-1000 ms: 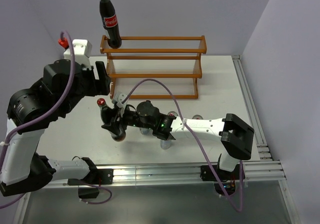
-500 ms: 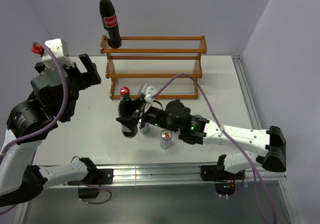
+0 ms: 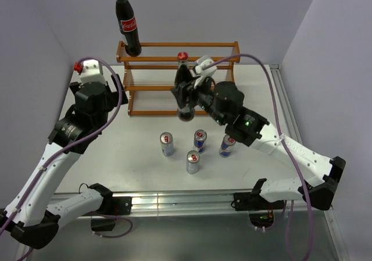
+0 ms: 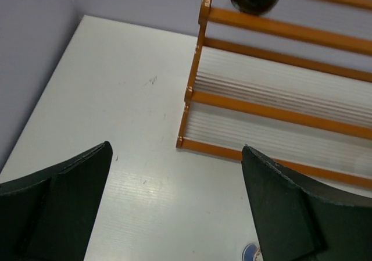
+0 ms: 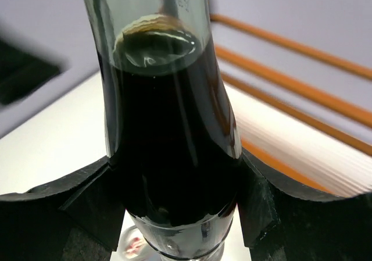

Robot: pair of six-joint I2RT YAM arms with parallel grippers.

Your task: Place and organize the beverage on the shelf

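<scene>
Only the top view shows all four slim blue-and-silver cans [image 3: 192, 161]. They stand on the white table [image 3: 116, 156], at 6 o'clock from the right gripper [image 3: 195, 91]. The right wrist view shows from close its black fingers [image 5: 75, 206] pinching a tall dark cola bottle [image 5: 171, 156] by the body, about upright, in front of the reddish-brown wooden three-tier shelf [image 3: 174, 78]. In the left wrist view the left gripper [image 4: 177, 150] is spread wide and holds nothing, near the shelf's left end. The second cola bottle [image 3: 129, 25], red-capped, stands on the top tier, at 10 o'clock from the held one.
</scene>
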